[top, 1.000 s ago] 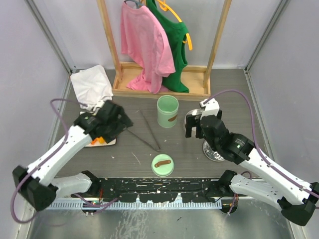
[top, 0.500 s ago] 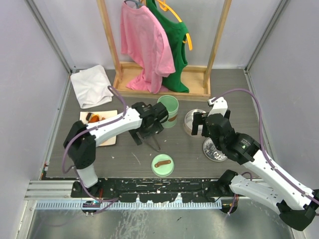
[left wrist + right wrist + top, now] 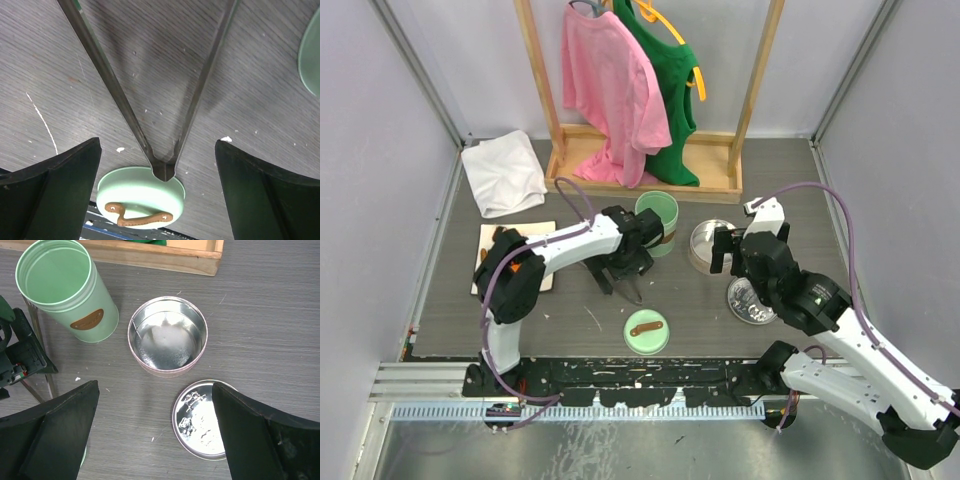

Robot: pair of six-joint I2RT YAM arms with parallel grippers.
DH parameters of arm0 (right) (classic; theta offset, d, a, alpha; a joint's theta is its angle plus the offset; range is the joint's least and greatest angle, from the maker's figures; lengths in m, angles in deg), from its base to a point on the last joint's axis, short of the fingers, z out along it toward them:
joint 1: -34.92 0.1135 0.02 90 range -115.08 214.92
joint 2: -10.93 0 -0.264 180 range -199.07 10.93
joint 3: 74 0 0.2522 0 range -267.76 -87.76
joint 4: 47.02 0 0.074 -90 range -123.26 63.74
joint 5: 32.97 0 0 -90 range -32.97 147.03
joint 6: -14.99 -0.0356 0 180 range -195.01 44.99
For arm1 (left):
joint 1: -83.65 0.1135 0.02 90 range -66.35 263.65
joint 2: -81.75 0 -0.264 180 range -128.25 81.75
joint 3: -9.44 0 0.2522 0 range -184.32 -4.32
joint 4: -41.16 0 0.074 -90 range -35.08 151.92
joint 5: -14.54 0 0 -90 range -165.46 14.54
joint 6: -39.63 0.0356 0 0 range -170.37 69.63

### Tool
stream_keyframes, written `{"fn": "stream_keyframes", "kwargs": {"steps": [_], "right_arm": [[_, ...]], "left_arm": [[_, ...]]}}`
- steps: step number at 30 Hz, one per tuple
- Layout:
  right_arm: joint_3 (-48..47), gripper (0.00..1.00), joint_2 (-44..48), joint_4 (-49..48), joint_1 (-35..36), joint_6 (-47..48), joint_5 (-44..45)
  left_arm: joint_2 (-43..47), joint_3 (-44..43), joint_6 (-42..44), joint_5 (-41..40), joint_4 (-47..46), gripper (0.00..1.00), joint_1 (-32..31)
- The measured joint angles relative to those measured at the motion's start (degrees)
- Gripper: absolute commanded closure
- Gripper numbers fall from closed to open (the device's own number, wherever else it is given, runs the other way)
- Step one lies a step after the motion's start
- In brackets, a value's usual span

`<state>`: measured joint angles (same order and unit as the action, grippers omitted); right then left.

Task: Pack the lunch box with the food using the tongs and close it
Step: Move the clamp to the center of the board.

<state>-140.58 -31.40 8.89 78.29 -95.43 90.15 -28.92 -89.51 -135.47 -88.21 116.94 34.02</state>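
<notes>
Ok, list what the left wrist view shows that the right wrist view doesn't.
Left wrist only: the tongs' joined end and the green lid's brown strap. Right wrist only: the empty steel tin, its silver lid, the wooden frame. Both: the table, the green canister, tong arms, plus open fingers: left fingers there, right fingers here.

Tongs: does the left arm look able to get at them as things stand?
Probably yes. The left arm hangs right over the tongs, its jaws wide open on either side of the two thin arms near their joined end, and nothing lies between them and the table.
</notes>
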Motion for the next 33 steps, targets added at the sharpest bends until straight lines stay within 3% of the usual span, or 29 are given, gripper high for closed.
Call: {"fn": "stream_keyframes", "kwargs": {"steps": [9,17,21,31,33], "right_arm": [[0.0,0.0,-0.5,0.15,-0.04,0.39,-0.17],[0.0,0.0,-1.6,0.2,-0.11,0.33,-0.44],[0.0,0.0,-1.6,0.2,-0.11,0.04,-0.57],[0.0,0.0,-1.6,0.2,-0.11,-1.14,-0.68],[0.0,0.0,-1.6,0.2,-0.11,-1.38,-0.68]], "left_arm": [[-0.55,5.44,0.87,0.11,-3.5,0.04,3.3],[-0.66,6.86,3.74,-0.48,-3.91,0.26,4.0],[0.59,8.92,6.36,-0.48,-5.31,0.31,4.02],[10.23,21.86,19.8,1.29,-8.2,0.33,4.15],[11.85,23.93,23.37,1.79,-8.11,0.27,4.17]]}}
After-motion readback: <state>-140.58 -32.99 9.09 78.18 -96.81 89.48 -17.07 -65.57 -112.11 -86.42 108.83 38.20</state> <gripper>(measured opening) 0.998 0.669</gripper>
